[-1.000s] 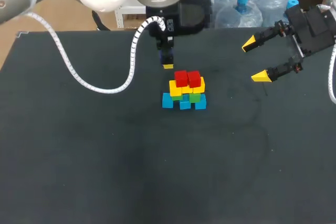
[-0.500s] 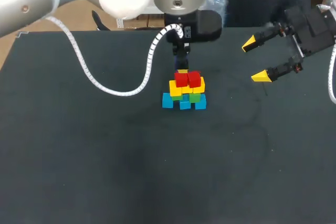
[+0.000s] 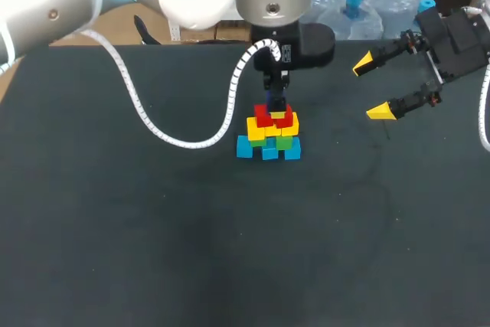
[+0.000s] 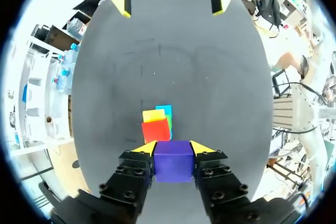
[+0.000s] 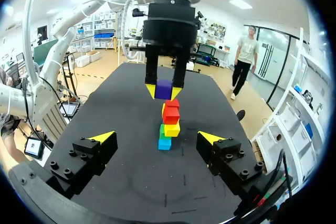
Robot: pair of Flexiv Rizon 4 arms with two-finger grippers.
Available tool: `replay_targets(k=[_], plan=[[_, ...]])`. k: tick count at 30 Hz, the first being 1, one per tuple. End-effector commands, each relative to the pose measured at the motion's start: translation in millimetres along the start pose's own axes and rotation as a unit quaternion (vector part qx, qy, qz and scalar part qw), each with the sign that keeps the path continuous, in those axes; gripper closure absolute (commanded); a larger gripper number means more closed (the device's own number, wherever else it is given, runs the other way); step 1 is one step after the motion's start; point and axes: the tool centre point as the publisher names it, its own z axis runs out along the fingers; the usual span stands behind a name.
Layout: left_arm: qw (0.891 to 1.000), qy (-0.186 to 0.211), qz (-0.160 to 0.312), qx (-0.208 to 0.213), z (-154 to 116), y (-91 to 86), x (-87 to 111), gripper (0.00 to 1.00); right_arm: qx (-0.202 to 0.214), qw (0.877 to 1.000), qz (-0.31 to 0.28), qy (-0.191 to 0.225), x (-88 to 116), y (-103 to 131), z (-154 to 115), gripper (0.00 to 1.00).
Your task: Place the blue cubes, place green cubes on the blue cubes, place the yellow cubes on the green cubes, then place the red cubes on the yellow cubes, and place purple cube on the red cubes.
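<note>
Purple cube [image 4: 172,160] is clamped in the left gripper [image 4: 173,149] just above the red cubes [image 4: 155,130]. Centre it, lower gently, release.

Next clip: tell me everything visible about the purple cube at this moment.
The purple cube is a plain, solid-coloured block with smooth matte faces and crisp edges, with no markings on the faces that show. It sits level, clamped from two sides by the left gripper, whose yellow fingertips press against opposite faces. It hangs right over the red cubes; whether its underside touches them cannot be told. Nothing else touches it.
</note>
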Motion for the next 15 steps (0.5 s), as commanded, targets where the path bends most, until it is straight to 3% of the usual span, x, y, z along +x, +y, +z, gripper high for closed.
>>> replay_targets(k=[1,15], plan=[[1.0,-0.001,-0.002,0.005,1,3.9,-0.1,1.0,0.0,1.0,0.0,0.0,0,0,1,0.0],[1.0,-0.009,-0.003,0.01,3,-6.2,-19.9,1.0,0.0,1.0,0.0,0.0,0,0,1,0.0]])
